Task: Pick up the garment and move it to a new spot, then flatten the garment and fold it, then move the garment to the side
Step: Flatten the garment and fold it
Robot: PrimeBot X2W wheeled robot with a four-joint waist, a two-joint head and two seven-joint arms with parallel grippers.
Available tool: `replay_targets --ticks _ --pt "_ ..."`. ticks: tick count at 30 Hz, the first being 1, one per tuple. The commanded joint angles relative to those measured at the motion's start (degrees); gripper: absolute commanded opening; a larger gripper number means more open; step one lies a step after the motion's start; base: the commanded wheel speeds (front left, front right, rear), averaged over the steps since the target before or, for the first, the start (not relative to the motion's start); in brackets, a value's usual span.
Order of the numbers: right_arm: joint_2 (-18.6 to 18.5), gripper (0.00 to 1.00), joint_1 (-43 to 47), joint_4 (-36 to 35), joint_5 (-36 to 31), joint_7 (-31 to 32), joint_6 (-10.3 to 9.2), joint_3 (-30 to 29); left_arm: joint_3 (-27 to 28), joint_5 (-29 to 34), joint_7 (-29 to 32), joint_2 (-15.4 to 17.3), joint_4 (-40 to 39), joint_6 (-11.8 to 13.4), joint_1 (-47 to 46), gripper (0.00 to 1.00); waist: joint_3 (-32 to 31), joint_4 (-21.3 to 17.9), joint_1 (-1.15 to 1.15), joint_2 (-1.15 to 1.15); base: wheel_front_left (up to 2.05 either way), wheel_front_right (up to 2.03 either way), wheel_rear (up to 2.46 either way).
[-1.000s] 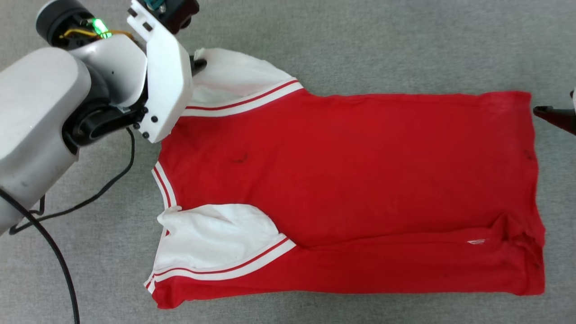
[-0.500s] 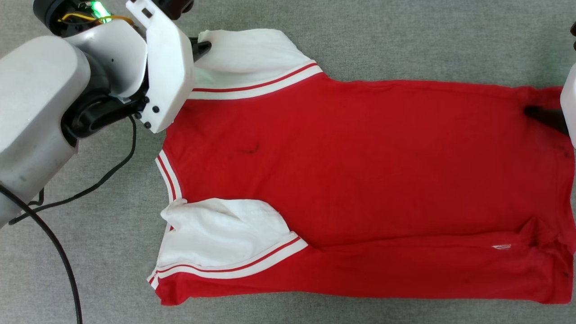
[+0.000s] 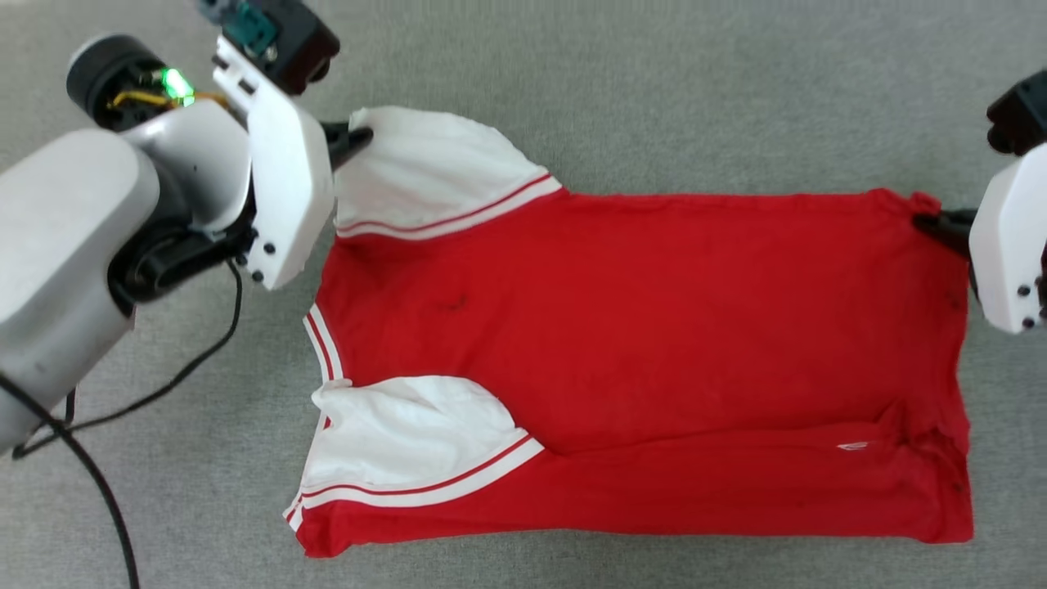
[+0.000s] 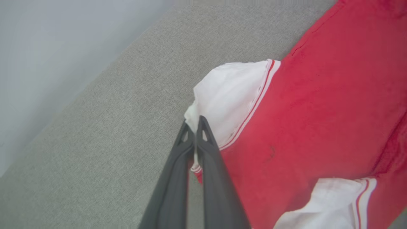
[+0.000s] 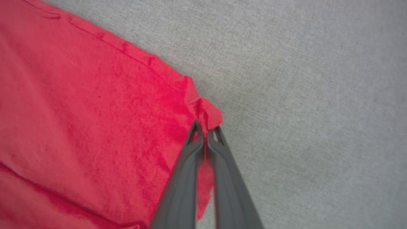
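Grey woven cloth [image 3: 654, 82] covers the work surface on which the garment [image 3: 638, 327] lies spread, plain red side up, its neck opening toward the robot's left and its hem toward the right. At the far left corner the left gripper [image 3: 360, 137] has its two dark fingers pressed together on the edge of the far sleeve [image 3: 425, 168], a white panel edged in red-and-white stripes; the left wrist view shows white cloth pinched between the tips. At the far right corner the right gripper [image 3: 928, 221] is likewise closed, nipping the far hem corner, where the right wrist view shows a small peak of red cloth bunched between the fingertips. Along the side nearest the robot, a long strip of the shirt is folded inward, and the near sleeve [image 3: 401, 433] lies crumpled over the red body. A small white label [image 3: 852, 446] shows on that strip beside a puckered hem corner. A black cable [image 3: 188, 360] trails across the cloth under the left arm, where a green light [image 3: 173, 82] glows.
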Motion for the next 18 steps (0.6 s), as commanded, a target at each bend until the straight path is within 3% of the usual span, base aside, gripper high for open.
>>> replay_targets --ticks 1,7,18 --pt "-0.5 0.00 1.5 -0.6 0.7 -1.0 -0.02 0.7 0.0 -0.7 -0.6 0.7 -0.7 0.5 1.7 0.00 -2.8 -0.5 0.00 0.00 0.00 0.00 0.00" --pt "-2.7 0.00 6.0 -2.8 2.6 -6.7 -0.02 2.3 -1.0 -1.6 -3.1 4.7 -5.2 3.0 8.1 0.00 -7.6 -0.9 0.00 0.00 0.00 0.00 0.00" --pt "-5.6 0.00 16.5 -5.6 5.0 -12.5 -0.02 5.9 -4.4 -4.0 -7.2 12.4 -16.5 10.2 24.8 0.00 -13.4 -2.3 0.00 0.00 0.00 0.00 0.00"
